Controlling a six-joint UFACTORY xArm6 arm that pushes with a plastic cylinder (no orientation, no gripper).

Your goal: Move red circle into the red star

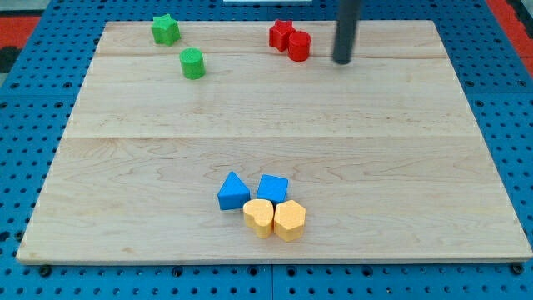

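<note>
Plainly, no writing is showing anywhere; the red round block (pixel 299 46) is sitting near the view's top edge of the pale wooden surface (pixel 275 117), touching the red star-shaped block (pixel 281 34) on its left; my tip (pixel 342 61) is moving just to the view's right of the circle, apart from it; no gripper is fitted.

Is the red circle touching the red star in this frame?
Touching. The camera view shows the red circle pressed against the red star with no board between them; my tip is apart, to the view's right.
</note>
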